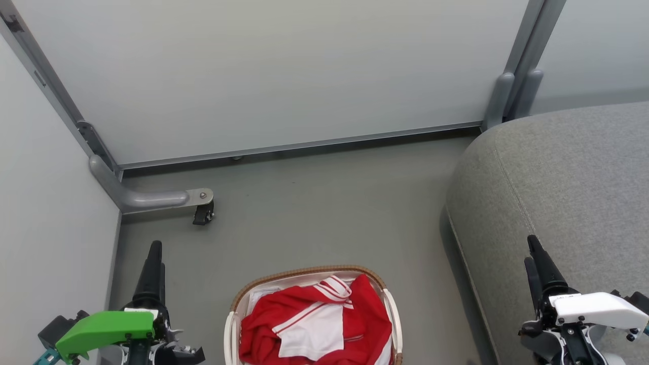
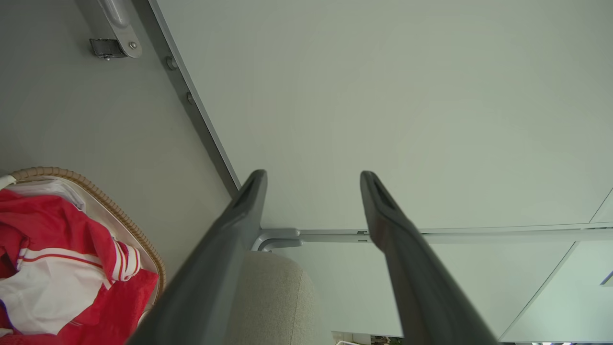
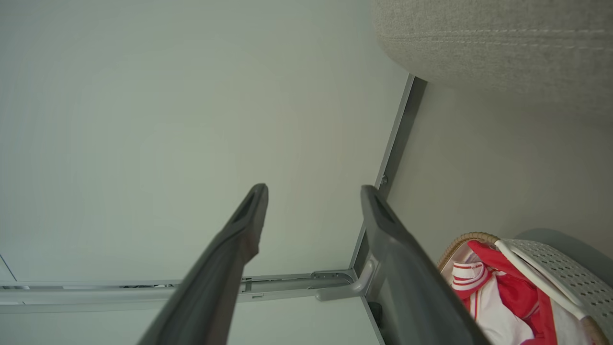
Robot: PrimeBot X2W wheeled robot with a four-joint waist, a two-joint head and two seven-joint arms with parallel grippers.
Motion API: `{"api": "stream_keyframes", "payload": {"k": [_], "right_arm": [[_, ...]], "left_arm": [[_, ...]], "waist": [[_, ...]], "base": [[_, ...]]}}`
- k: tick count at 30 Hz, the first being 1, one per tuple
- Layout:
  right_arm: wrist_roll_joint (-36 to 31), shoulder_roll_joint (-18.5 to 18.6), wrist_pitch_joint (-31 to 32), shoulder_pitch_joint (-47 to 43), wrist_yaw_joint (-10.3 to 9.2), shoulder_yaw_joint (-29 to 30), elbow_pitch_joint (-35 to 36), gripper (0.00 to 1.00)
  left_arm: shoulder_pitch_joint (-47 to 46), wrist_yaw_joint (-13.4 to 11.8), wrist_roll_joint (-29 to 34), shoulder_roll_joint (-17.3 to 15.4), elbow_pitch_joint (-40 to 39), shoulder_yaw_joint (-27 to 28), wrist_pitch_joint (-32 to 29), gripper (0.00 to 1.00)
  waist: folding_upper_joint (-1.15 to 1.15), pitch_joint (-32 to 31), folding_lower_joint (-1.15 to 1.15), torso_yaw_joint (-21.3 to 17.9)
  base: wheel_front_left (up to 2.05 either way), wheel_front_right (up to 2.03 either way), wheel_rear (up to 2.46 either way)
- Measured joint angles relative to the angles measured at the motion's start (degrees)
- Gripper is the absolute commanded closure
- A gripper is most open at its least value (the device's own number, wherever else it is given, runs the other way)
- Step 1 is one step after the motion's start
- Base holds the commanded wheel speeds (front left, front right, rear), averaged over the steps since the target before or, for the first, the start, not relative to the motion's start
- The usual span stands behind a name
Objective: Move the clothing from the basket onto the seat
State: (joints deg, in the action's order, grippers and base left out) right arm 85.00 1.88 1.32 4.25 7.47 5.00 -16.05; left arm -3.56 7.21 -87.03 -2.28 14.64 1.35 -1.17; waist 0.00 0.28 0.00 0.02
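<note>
The basket (image 1: 304,271), oval and white with a tan woven rim, stands on the floor at the bottom centre of the head view. The clothing (image 1: 314,319), red with white stripes and panels, lies heaped inside it. The grey seat (image 1: 568,192) fills the right side. My left gripper (image 1: 156,253) is left of the basket, open and empty. My right gripper (image 1: 530,249) hovers over the seat's left part, also open and empty. In the left wrist view the open left gripper (image 2: 313,175) has the clothing (image 2: 57,268) and the basket (image 2: 110,206) at lower left. In the right wrist view the right gripper (image 3: 314,189) has the basket (image 3: 555,273) and the clothing (image 3: 498,297) at lower right.
Pale partition panels (image 1: 274,76) wall off the back and the left. A grey metal foot with a black caster (image 1: 203,213) juts onto the floor at the back left. Grey floor (image 1: 324,213) lies between the basket, the panels and the seat.
</note>
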Motion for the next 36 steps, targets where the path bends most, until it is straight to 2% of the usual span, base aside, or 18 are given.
{"api": "stream_keyframes", "payload": {"k": [14,21,36], "right_arm": [[-21.69,0.22,-3.23,-0.03,0.0,0.54,5.56,0.0],[-31.75,0.29,-4.58,-0.23,0.0,-0.41,7.34,0.0],[-46.36,0.41,-7.33,-1.01,0.0,-1.7,7.35,0.0]], "left_arm": [[-0.04,0.0,16.91,-0.04,-4.85,-1.03,3.11,0.0],[-0.05,-1.26,25.58,-0.09,-5.36,-1.8,4.56,0.0],[0.33,-2.26,41.09,-0.12,-4.09,-4.42,7.3,0.0]], "waist": [[0.0,0.28,0.0,0.02],[0.0,0.41,0.0,0.11],[0.0,0.63,0.0,0.15]], "base": [[0.0,0.0,0.0],[0.0,0.0,0.0],[0.0,0.0,0.0]]}}
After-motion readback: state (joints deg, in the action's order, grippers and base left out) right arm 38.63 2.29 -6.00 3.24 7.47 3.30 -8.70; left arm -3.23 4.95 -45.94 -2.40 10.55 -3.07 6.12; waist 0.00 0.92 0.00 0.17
